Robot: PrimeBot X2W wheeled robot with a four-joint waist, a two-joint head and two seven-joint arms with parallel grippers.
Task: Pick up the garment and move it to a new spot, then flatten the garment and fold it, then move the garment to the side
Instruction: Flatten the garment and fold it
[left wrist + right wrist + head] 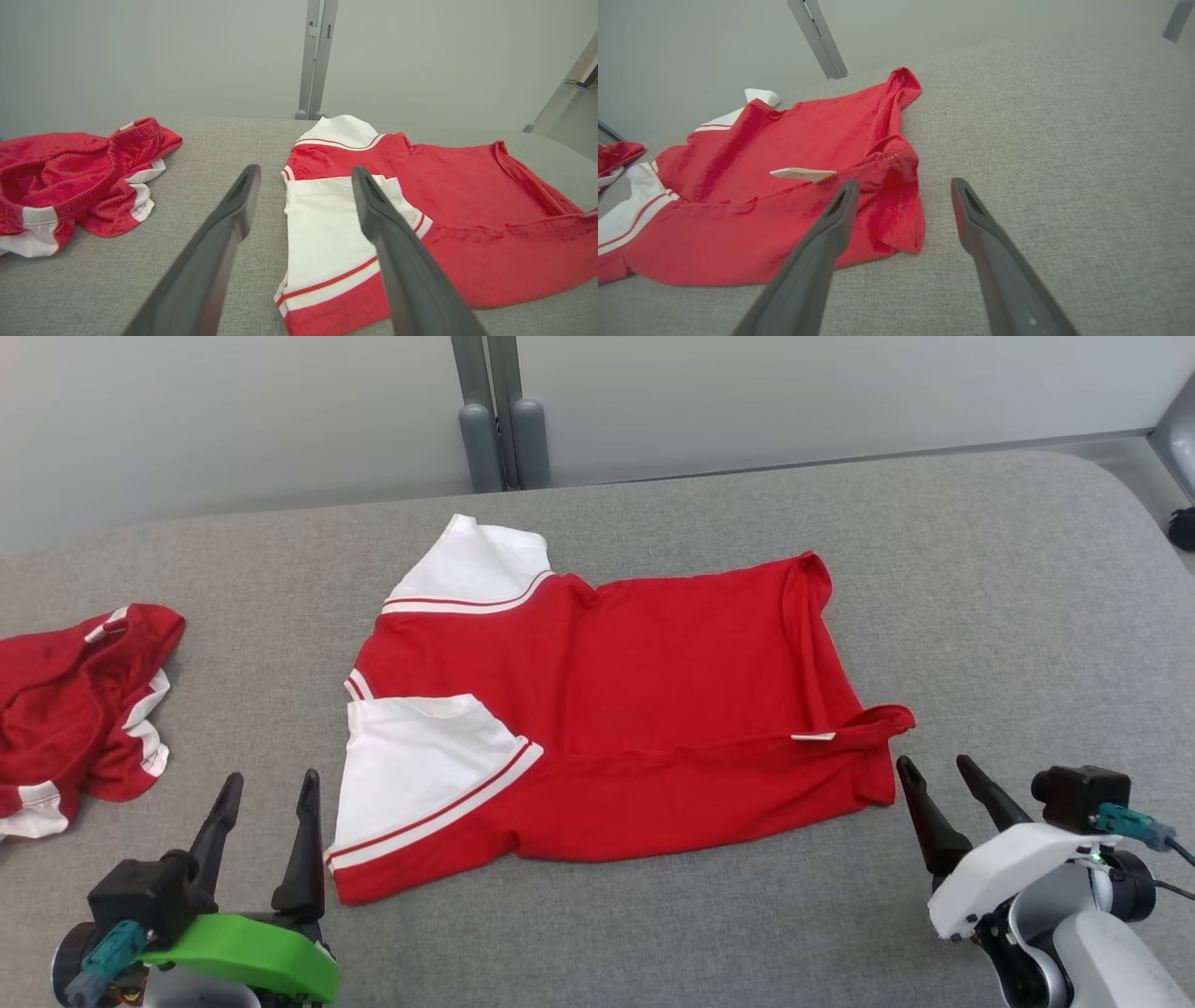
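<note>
Head view: the red shirt (616, 709) was spread on the middle of the grey table (980, 569), only the near sleeve turned in. The left gripper (269, 782) and right gripper (934, 763) were spread wide and empty, just beside its near corners. If only the top layer were pinched, the fold could be dragged askew.
</note>
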